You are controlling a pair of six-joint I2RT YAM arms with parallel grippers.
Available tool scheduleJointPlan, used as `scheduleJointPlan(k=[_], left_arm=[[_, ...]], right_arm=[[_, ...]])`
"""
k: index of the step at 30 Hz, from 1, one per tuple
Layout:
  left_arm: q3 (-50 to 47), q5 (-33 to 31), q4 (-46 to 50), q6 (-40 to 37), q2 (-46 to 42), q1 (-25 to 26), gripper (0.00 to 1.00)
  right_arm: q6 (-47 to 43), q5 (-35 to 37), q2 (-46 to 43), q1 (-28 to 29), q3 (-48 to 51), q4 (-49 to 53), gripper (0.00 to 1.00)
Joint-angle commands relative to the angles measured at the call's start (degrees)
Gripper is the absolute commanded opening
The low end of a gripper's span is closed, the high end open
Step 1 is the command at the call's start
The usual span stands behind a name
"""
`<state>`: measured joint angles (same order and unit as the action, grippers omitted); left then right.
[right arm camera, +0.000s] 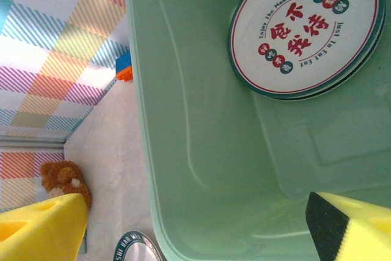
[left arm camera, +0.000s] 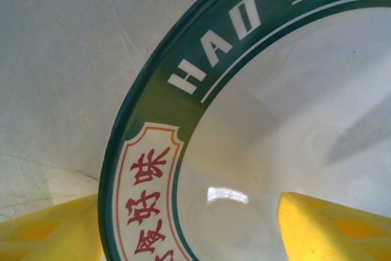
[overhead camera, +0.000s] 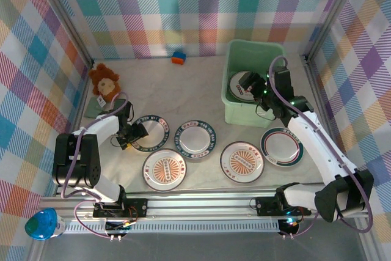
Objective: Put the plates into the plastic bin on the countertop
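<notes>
The plastic bin (overhead camera: 244,116) stands at the worktop's (overhead camera: 183,90) far right corner, its long axis running near to far. It holds a stack of plates (right arm camera: 305,29) (lettering up). The right gripper (right arm camera: 195,230) hovers over the bin, jaws spread and empty.

Five more plates lie flat towards the near edge: left plate (overhead camera: 156,132), middle plate (overhead camera: 195,137), right plate (overhead camera: 281,147), left sunburst plate (overhead camera: 164,170) and right sunburst plate (overhead camera: 242,162). The left gripper (left arm camera: 189,224) straddles the left plate's rim, jaws released.

The surface is pale and marbled, enclosed by plaid walls (overhead camera: 183,4).
</notes>
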<state>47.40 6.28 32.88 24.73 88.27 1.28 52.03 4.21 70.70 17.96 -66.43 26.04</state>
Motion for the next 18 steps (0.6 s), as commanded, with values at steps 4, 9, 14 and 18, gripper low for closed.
scheduleJointPlan(k=[4,9,14,18], left_arm=[[-1.3,1.8,-2.3,-0.7,1.4,-0.6,0.58],[-1.5,0.9,-1.8,-0.6,-1.1,-0.6,0.40],[-0.6,-0.3,-0.8,-0.2,-5.0,-0.6,0.27],[0.6,-0.2,-0.1,0.5,-7.5,-0.6,0.19]], right_arm=[[1.5,1.9,-2.6,0.0,1.6,1.2,0.93],[1.9,2.6,-3.7,0.1,2.7,1.4,0.93],[2.5,3.0,-4.5,0.1,3.6,1.2,0.93],[2.7,3.2,-5.1,0.1,3.9,1.9,0.94]])
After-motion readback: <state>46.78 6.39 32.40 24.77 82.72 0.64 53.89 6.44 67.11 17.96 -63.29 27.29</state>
